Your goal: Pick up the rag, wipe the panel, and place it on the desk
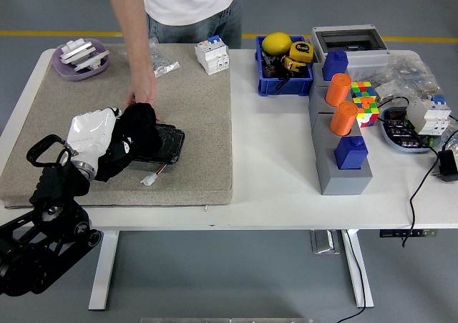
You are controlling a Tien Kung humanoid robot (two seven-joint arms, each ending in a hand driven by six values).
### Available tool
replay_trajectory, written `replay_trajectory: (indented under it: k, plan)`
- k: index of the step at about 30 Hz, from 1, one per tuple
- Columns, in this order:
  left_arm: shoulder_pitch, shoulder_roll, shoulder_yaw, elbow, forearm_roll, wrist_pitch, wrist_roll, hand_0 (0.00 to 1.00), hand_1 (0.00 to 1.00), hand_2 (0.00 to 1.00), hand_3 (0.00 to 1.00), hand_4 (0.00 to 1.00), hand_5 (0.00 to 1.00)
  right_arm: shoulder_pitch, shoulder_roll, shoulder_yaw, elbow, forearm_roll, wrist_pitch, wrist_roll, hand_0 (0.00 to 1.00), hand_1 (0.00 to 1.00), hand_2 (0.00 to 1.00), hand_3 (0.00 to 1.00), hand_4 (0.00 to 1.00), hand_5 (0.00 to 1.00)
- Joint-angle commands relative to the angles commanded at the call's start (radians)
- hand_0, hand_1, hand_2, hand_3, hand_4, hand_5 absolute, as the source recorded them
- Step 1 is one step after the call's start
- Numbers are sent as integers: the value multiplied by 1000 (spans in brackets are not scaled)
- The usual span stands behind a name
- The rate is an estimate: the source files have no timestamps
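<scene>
Left hand (91,138) clamps crumpled black cloth rag (132,133) over flat black panel (163,142); panel could slide toward 9 o'clock.

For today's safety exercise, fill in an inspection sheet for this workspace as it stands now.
Surface: white table with a beige felt mat.
Job's things: black cloth rag on a flat black panel.
Clutter: blue bin, orange cylinders, colourful cube, purple dish.
Hands: left hand grips the rag; right not seen.
Cables: black cable off the right edge.
Surroundings: person's hand at the panel.
</scene>
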State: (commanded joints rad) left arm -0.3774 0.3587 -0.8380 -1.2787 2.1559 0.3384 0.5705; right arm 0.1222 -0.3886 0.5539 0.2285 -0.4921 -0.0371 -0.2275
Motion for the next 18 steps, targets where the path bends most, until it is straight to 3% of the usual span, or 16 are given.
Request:
replay_trajectory:
  k: [18]
  plan:
    - [24,18,-134,54,1,-5,1,196,294,505,566,474,2,-2,1,44,7,-48,5,-2,743,599,617,565,983,489]
